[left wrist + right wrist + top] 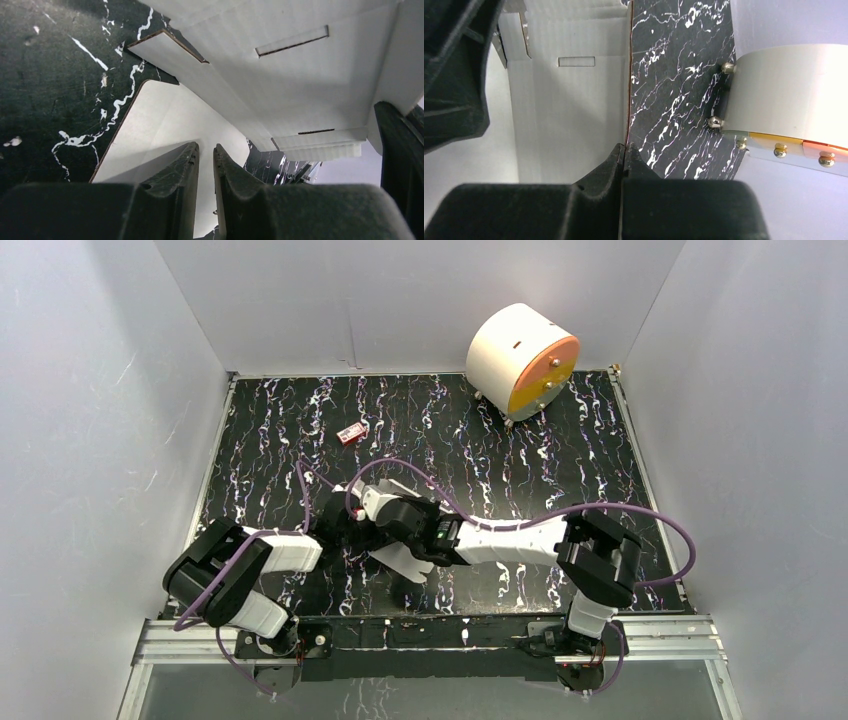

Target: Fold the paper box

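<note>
The paper box (405, 562) is a white die-cut cardboard sheet, partly folded, at the middle near part of the table, mostly hidden under both wrists. In the right wrist view my right gripper (625, 146) is shut on the thin edge of an upright panel of the paper box (569, 110) with a slot in it. In the left wrist view my left gripper (205, 147) hovers over a flat rounded flap (165, 120), its jaws a narrow gap apart with nothing between them. A slotted panel of the paper box (300, 75) rises beyond. From above, the left gripper (350, 525) and right gripper (392, 530) meet at the sheet.
A big white cylinder with an orange face (520, 360) stands at the back right, also seen in the right wrist view as the cylinder (789, 95). A tiny red item (350, 433) lies back left of centre. White walls (100, 440) enclose the black marbled table (480, 440).
</note>
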